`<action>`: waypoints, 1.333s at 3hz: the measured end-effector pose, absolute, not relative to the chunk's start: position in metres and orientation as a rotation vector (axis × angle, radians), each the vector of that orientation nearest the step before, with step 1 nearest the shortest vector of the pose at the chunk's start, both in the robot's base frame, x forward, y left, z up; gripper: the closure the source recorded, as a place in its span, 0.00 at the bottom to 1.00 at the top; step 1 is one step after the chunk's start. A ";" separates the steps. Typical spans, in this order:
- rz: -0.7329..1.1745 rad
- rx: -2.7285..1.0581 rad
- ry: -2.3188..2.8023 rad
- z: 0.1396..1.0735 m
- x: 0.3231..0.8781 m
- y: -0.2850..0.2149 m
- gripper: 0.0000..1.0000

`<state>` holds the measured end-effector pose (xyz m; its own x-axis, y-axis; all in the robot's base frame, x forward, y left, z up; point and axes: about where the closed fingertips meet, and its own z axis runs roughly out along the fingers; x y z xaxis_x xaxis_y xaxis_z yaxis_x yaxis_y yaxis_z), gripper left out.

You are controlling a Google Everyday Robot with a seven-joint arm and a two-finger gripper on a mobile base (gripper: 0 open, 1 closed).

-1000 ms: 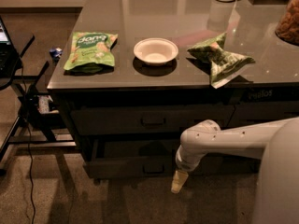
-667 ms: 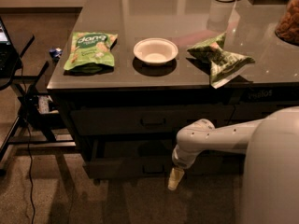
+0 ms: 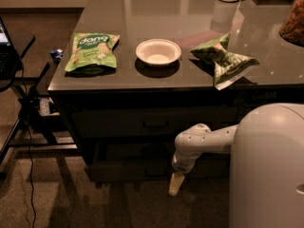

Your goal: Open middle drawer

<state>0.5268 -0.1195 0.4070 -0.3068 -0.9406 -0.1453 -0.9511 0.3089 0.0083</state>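
My gripper (image 3: 175, 184) hangs low at the front of the middle drawer (image 3: 124, 171), right of centre; it grasps nothing. The drawer juts out slightly beneath the counter (image 3: 142, 13).

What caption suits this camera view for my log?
Pale gripper hangs low before the slightly open wide dark grey middle drawer, under a glossy grey countertop carrying a white round bowl.
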 end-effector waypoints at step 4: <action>0.233 -1.829 2.587 0.414 0.451 -0.154 0.00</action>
<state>0.4508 -0.1543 0.4141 -0.3366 -0.9400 -0.0557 -0.9348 0.3265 0.1397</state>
